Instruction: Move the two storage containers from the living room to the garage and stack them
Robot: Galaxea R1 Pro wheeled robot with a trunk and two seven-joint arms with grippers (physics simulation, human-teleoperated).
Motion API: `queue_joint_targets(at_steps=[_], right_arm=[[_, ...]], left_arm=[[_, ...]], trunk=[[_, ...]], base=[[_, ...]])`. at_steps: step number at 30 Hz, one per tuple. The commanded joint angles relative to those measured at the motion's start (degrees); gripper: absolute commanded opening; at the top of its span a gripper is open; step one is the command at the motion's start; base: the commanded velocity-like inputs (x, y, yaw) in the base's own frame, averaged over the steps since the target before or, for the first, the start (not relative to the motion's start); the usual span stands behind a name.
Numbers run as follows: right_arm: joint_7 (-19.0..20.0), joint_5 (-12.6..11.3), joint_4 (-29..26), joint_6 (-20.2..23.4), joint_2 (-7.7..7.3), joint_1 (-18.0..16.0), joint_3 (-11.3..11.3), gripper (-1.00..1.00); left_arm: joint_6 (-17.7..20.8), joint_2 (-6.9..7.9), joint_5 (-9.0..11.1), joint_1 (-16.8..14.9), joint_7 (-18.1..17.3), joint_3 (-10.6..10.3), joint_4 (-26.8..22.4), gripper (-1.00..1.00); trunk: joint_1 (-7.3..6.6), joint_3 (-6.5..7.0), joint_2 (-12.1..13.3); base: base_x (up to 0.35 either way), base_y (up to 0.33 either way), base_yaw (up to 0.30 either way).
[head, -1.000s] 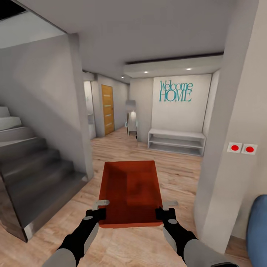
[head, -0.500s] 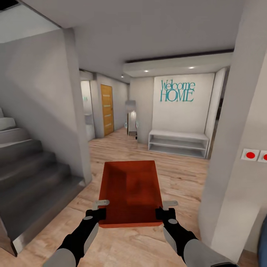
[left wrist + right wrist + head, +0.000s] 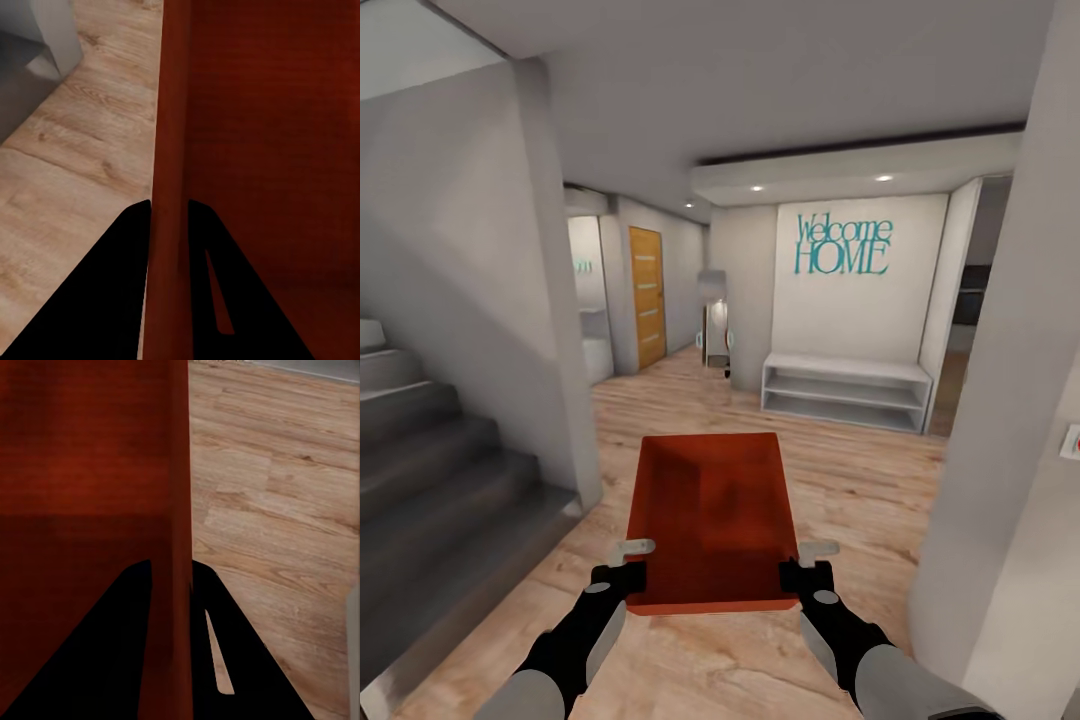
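An orange-red bin (image 3: 712, 520) is being carried at 6 o'clock, level and open-topped, with smooth, faintly grained walls. Its left wall is being pinched by the left gripper (image 3: 622, 572), fingers closed tight on either side of the rim, and its right wall is being clamped the same way by the right gripper (image 3: 806, 572). Since a second ago the view is being pushed forward: the grey stairs (image 3: 440, 470) at 9 o'clock are sliding off, and the pillar (image 3: 1000, 430) at 3 o'clock is sliding off too. The bin is not shifting in the grip, so transport is judged under way, with the garage not yet reached. Pale wood planks (image 3: 840, 480) are being crossed; at 12 o'clock a white shelf (image 3: 847, 392) and an orange door (image 3: 648, 296) are being neared.
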Motion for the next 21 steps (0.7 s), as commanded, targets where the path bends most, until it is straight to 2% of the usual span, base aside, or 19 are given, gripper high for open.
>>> queue_joint_targets(at_steps=[1, 21], right_arm=[[-4.84, -1.74, 0.14, -0.17, 0.0, -0.06, -2.2, -1.0], [-4.81, -1.47, 0.14, -0.08, 0.0, -0.06, -2.22, -1.0]], left_arm=[[-1.63, 0.05, -0.94, -0.02, 0.86, 0.28, -0.27, -1.0], [-1.63, 0.05, -0.94, -0.02, 0.86, 0.28, -0.28, -1.0]], trunk=[[0.04, -0.08, -0.05], [0.04, -0.08, -0.05]], base=[[0.324, 0.0, 0.0], [0.324, 0.0, 0.0]])
